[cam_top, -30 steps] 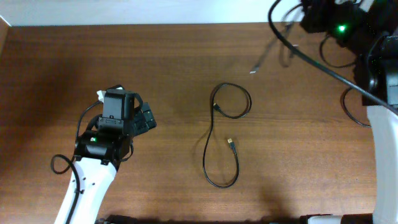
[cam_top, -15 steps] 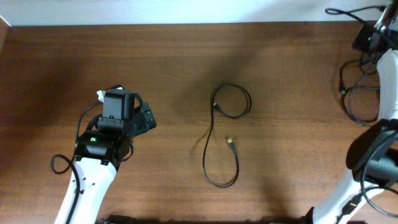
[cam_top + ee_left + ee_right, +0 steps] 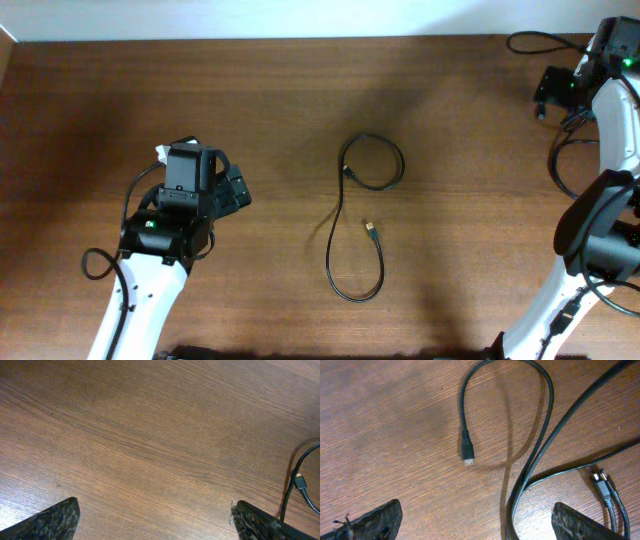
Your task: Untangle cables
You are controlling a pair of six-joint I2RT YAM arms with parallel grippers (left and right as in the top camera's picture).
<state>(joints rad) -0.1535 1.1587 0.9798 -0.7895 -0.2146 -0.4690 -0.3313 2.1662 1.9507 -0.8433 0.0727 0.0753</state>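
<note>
Left gripper (image 3: pixel 155 506): was held spread wide over the brown wood-grain table (image 3: pixel 250 90), with nothing between its two dark fingers.
Right gripper (image 3: pixel 477 506): was likewise released, its fingers set well apart and closed on nothing.
Long thin black cable (image 3: pixel 329 258): was laid on the table to the right of the left gripper, untouched, curled into a loop at one end and a long hairpin bend at the other.
Gold-tipped plug (image 3: pixel 371 230): was seen at the free end of that cable, inside the hairpin bend.
Left wrist view: a short stretch of the same cable was seen just beyond the gripper's right-hand finger.
Second thin black cable (image 3: pixel 462 415): was laid in an arch ahead of the right gripper, its run passing down between the fingers without being gripped.
Small black plug (image 3: pixel 468 455): was rested on the wood ahead of the right gripper, nearer its left-hand finger.
Other black cords (image 3: pixel 607 495): were seen beside the right-hand finger; whose they were could not be told.
</note>
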